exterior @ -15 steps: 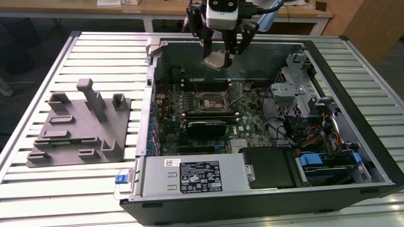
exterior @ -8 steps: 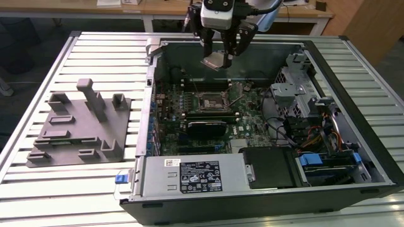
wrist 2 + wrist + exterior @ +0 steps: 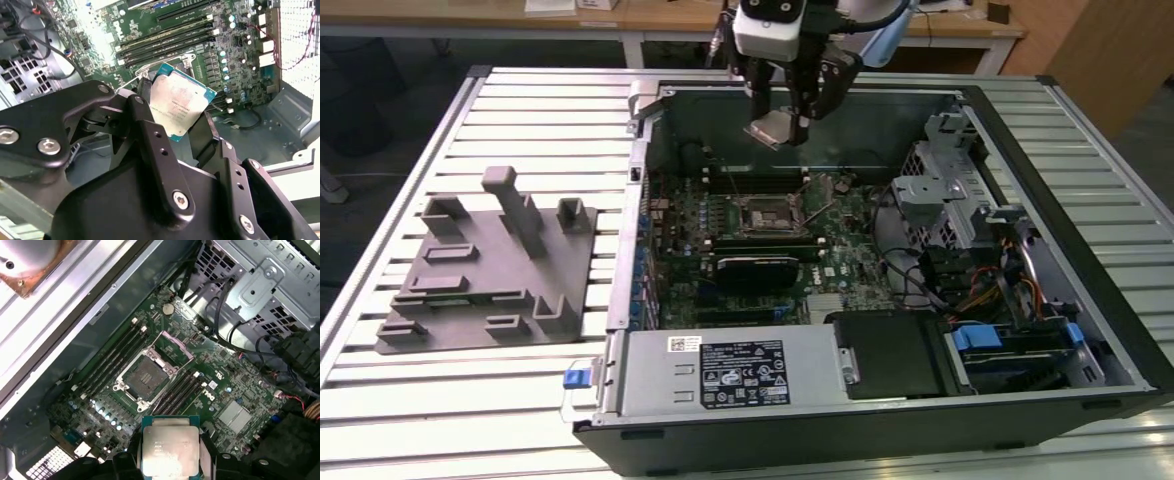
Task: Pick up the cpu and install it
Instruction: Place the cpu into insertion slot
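The cpu (image 3: 774,130), a small flat square with a silvery top, hangs in the air over the far part of the open computer case. My gripper (image 3: 782,122) is shut on the cpu (image 3: 179,105), its black fingers (image 3: 150,137) pressing two opposite edges. The chip (image 3: 168,447) is tilted. Below it on the green motherboard lies the black socket (image 3: 148,375) with its metal frame swung open and its middle bare. The socket (image 3: 762,213) sits nearer the case's centre than the chip does.
The computer case (image 3: 1014,130) lies open on a slatted metal table (image 3: 534,110). Memory slots (image 3: 112,357) flank the socket. A drive cage (image 3: 941,190) and cables fill the exterior view's right side. A grey moulded tray (image 3: 487,265) with upright posts stands at the exterior view's left.
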{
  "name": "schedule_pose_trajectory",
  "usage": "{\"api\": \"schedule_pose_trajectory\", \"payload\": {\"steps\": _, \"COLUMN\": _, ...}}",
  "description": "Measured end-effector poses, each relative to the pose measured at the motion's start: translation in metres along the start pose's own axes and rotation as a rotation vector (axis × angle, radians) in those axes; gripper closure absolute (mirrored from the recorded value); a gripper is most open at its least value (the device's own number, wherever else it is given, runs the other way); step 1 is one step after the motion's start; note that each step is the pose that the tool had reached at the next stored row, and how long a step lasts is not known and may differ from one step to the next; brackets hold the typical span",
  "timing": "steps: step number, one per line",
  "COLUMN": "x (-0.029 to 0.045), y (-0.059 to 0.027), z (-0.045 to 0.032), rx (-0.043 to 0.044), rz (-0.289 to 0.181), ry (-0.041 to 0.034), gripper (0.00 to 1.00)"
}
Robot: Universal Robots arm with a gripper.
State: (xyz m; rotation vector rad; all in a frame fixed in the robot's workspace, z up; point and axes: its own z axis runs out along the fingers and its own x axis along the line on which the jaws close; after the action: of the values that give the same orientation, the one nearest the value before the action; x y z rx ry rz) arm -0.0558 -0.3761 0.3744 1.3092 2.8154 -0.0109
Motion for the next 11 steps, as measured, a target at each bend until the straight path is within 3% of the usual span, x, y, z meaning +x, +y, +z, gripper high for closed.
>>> {"api": "schedule_pose_trajectory", "payload": {"steps": 11, "x": 0.001, "y": 0.0009, "z": 0.0008, "rx": 0.0078, "rz": 0.125, "ry": -0.0055, "gripper": 0.46}}
